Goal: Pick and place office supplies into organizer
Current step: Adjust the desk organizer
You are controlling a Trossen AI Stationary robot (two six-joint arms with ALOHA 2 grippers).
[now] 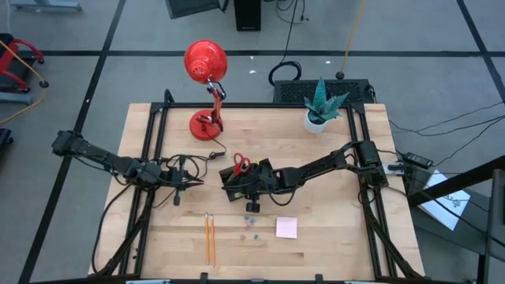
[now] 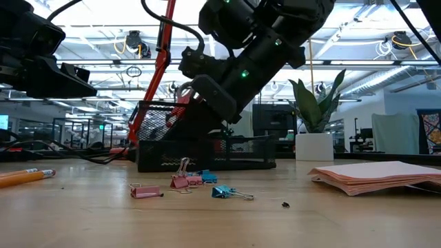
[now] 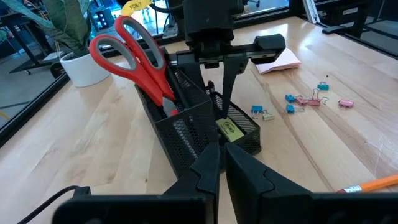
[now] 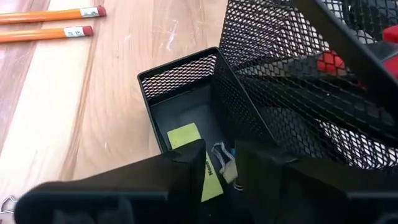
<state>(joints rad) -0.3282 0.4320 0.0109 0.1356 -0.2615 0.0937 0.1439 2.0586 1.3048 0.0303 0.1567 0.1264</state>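
Note:
The black mesh organizer [image 1: 235, 181] stands mid-table with the red-handled scissors [image 3: 137, 56] upright in its tall part. My right gripper [image 4: 222, 163] slants down into the low compartment [image 4: 180, 106], slightly open. A yellow piece [image 4: 186, 135] and a small clip [image 4: 225, 168] lie on the compartment floor between its fingertips. Two orange pencils [image 1: 210, 238], several small clips [image 1: 251, 223] and a pink sticky pad [image 1: 286, 227] lie on the wood nearer the front. My left gripper [image 1: 196, 181] waits shut, left of the organizer. My right gripper stands over the small clip [image 4: 225, 168] in the low compartment, coming from above and from the table's right. The clip lies on the compartment floor beside the yellow piece. I cannot tell whether either fingertip touches it.
A red desk lamp [image 1: 207, 87] stands at the far left and a potted plant [image 1: 319, 106] at the far right. A large black box [image 1: 347, 85] sits behind the plant. Bare wood lies between the organizer and the loose supplies.

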